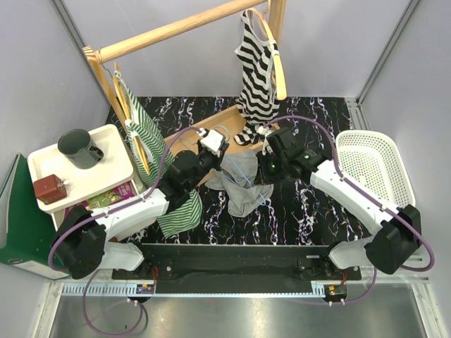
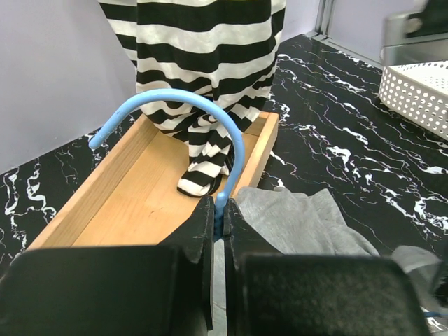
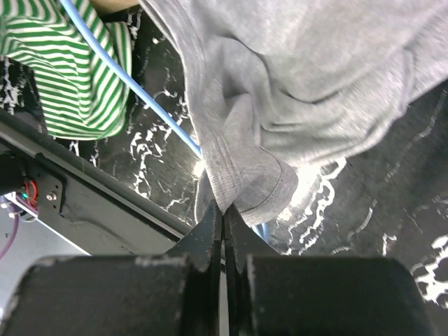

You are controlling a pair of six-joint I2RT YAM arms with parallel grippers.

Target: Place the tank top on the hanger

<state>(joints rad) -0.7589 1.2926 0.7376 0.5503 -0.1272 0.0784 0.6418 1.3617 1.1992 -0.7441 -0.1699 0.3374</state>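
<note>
Left end effector (image 2: 218, 210) fingers, closest to their wrist camera, are clenched on the stem of the light-blue wire hanger (image 2: 183, 102), whose hook curves up over a shallow wooden tray (image 2: 133, 192). From above, the black marbled desk (image 1: 310, 211) fills the middle. A wooden rail (image 1: 176, 28) crosses at 12 o'clock, carrying the black-and-white striped top (image 1: 257, 70), whose hem reaches into the tray. At 3 o'clock sits a white perforated basket (image 1: 373, 165), and at 9 o'clock hangs the green-and-white striped top (image 1: 144, 134). The grey tank top (image 1: 239, 183) lies bunched at the desk's centre, between the two arms and just beside the tray. At its 3 o'clock side the right end effector (image 3: 222, 213) is pinched tight on a fold of its ribbed edge, and the hanger's wire runs under the cloth.
</note>
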